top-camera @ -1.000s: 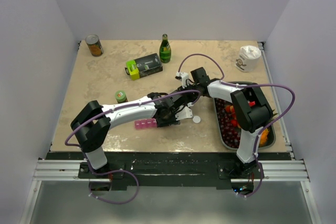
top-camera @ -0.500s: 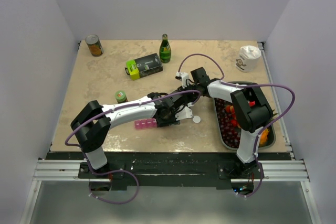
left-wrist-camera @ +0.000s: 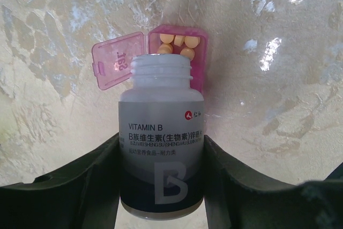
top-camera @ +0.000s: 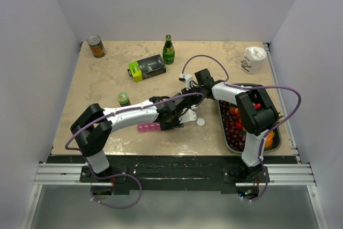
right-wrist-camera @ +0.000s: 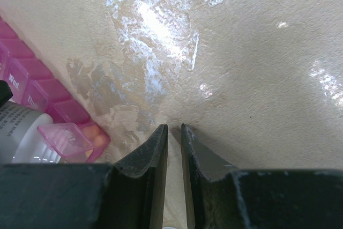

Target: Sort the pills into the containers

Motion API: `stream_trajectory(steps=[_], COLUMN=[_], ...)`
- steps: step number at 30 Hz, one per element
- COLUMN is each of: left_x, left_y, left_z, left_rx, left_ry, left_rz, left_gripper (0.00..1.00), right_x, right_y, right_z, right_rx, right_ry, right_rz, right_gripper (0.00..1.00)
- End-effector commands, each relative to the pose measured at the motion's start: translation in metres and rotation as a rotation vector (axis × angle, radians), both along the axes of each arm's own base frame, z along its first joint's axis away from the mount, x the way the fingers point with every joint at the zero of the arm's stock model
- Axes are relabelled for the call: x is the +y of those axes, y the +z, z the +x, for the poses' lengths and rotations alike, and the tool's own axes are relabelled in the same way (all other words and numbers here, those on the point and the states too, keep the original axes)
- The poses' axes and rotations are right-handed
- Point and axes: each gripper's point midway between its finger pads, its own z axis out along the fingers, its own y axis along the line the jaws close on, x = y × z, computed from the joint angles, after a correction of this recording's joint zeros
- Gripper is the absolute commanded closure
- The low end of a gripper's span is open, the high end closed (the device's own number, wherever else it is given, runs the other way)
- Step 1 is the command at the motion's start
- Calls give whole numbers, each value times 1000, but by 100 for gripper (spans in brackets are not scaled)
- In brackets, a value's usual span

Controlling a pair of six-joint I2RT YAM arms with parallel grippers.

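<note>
My left gripper (left-wrist-camera: 161, 151) is shut on an uncapped white and dark "VITAMIN B" bottle (left-wrist-camera: 161, 111). The bottle's mouth points at the open end compartment (left-wrist-camera: 179, 46) of the pink pill-organiser strip (top-camera: 149, 127). Several yellow pills (left-wrist-camera: 187, 52) lie in that compartment, and its lid (left-wrist-camera: 118, 60) is flipped open to the left. The other compartments (right-wrist-camera: 32, 79) look closed. My right gripper (right-wrist-camera: 174, 130) is slightly open and empty, hovering over bare table just right of the strip's open end (right-wrist-camera: 88, 135). In the top view the left gripper (top-camera: 171, 117) covers the bottle.
A white bottle cap (top-camera: 200, 122) lies right of the left gripper. A dark fruit tray (top-camera: 252, 86) sits at the right. A small green-lidded jar (top-camera: 124, 98), a green-black box (top-camera: 147, 67), a green bottle (top-camera: 169, 50), a can (top-camera: 96, 46) and a white cup (top-camera: 254, 58) stand farther back.
The left arm has barely moved. The bottle stays over the open compartment. The right arm has not moved.
</note>
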Motion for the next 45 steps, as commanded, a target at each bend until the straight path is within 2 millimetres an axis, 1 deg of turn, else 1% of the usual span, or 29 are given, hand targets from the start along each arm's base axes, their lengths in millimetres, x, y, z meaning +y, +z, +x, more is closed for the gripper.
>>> stream_trajectory(steps=[1,10,11,15,33,39,40,41,43,45], left_x=[-7,-6,-8,-7,-5,-10,-10,-11,-13,-13], left_y=[13,14,17,13,20,31,38,39,48,52], left_z=[1,1,3,1,8,7,8,8,7,7], left_rx=[-42,-74,-84,-87,-149,-171,-182,-188,-202,-219], left_ry=[8,27,29,36,87,102,105,110,111,120], left_rz=[-65,-121,-140,-163,-327,-436,-465,-492,-548,-596], left_gripper=[100,100,100,100,100,100,100,100,100,100], right_x=[-1,-1,-1,-1,-1,-4,-4,-4,-5,-5], right_y=[-2,-1,-2,-2,-4,-2,-1,0,3,5], right_z=[7,7,7,8,6,9,9,10,11,11], right_rx=[-10,-13,-9,-13,-12,-30,-33,-38,-50,-58], right_ry=[4,6,5,5,11,14,18,17,20,24], right_rz=[-17,-16,-18,-18,-24,-36,-38,-40,-41,-41], right_gripper=[79,79,79,79,78,76,76,74,74,73])
